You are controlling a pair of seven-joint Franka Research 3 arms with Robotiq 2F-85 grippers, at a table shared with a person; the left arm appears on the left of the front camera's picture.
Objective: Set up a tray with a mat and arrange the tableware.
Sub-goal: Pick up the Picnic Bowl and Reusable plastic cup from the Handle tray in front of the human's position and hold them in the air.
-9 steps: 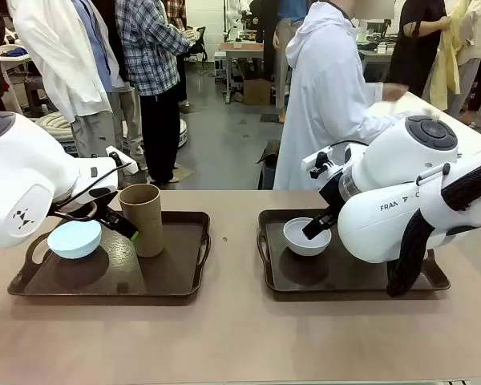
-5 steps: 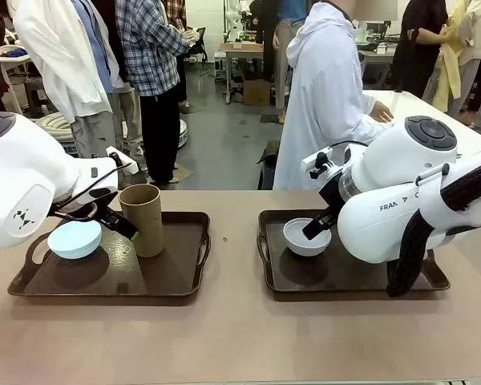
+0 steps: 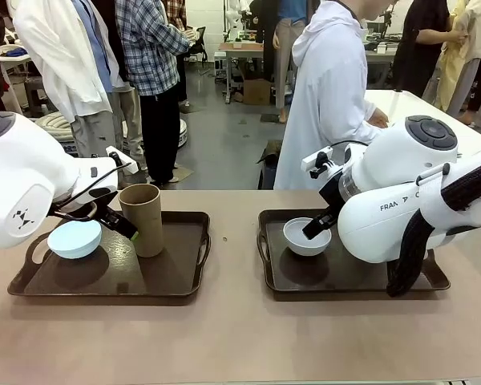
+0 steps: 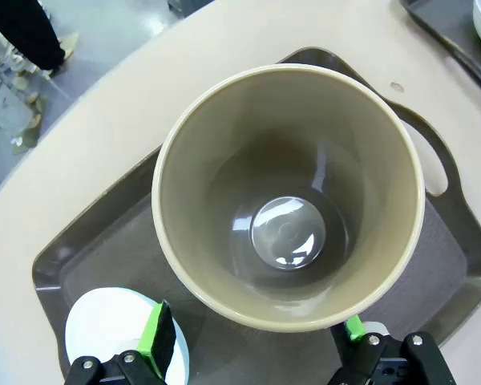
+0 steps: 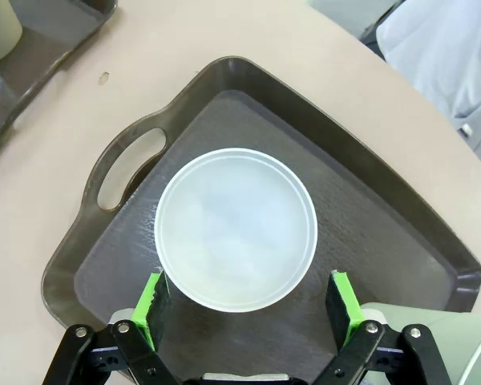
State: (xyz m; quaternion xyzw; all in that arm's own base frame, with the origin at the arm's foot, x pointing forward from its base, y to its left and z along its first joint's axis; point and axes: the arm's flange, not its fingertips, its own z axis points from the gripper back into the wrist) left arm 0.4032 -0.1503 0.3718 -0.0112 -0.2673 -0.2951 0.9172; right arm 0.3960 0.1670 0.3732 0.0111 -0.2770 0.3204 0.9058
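Nearest the robot lies bare tan table [image 3: 240, 345]. On it are two dark handled trays side by side and well apart, the left tray [image 3: 104, 293] and the right tray [image 3: 345, 293]. Each is lined with a dark, faintly textured mat [image 5: 369, 216]. On the left tray the pale blue bowl [image 3: 74, 238] sits at the left end, and the tan brown cup [image 3: 143, 218] stands upright just to its right. The left gripper [image 3: 115, 220] comes in low between the bowl and the cup. In its wrist view the left gripper's pads [image 4: 159, 333] stand wide, the near wall of the cup's open mouth lies between them, and nothing is gripped. Contact with the cup cannot be told. The cup is empty, with a glossy floor. On the right tray the greyish white bowl [image 3: 306, 237] sits near the left handle. The right gripper [image 3: 317, 227] angles down at the bowl's right rim. From its wrist camera the right gripper's pads [image 5: 152, 297] are spread wide and flank the near edge of the bowl, holding nothing. Whether the left pad touches the rim cannot be told. The pale green cup [image 5: 433, 329] is on the same tray, beside the right finger. Beyond the table a person in a white hooded coat [image 3: 329, 88] stands turned away, and other people stand farther back.
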